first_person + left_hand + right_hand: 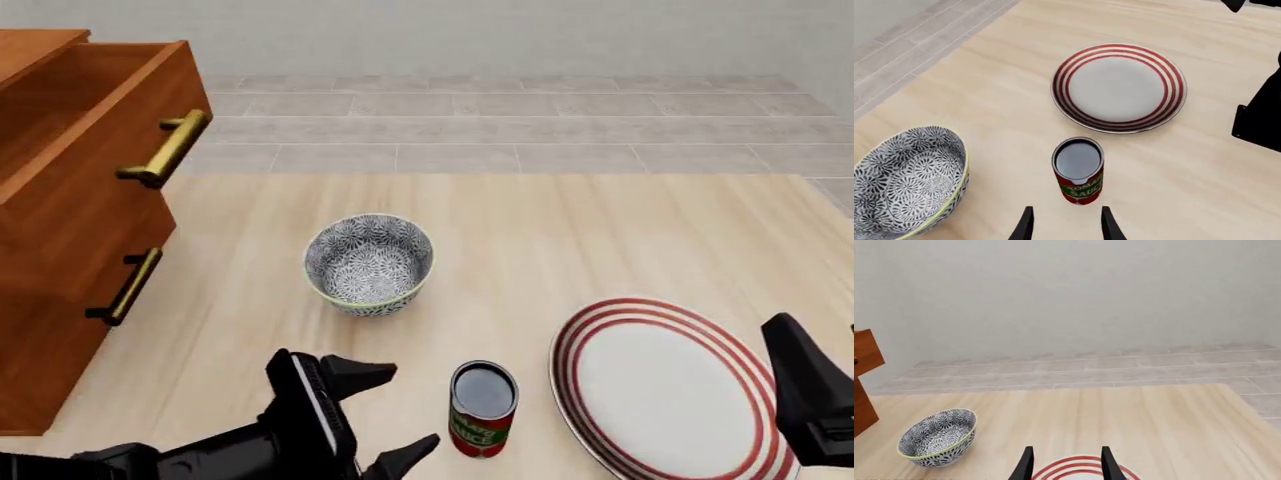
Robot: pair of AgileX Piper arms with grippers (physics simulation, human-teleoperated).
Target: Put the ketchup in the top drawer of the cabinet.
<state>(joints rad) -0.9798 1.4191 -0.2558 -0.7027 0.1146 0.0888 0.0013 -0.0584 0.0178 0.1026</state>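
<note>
The ketchup (482,408) is a small red-labelled can with a dark grey top, standing upright on the table near the front. It also shows in the left wrist view (1079,171). My left gripper (406,409) is open and empty just left of the can, with the fingers (1026,226) short of its sides. The cabinet (47,330) stands at the far left. Its top drawer (100,185) is pulled out, with a brass bar handle (166,150). My right gripper (1065,467) is open and empty above the plate's right part.
A grey patterned bowl (370,262) stands behind and to the left of the can. A red-striped white plate (661,390) lies to the can's right. The lower drawer front has a shorter handle (127,285). A tiled floor lies beyond the table's far edge.
</note>
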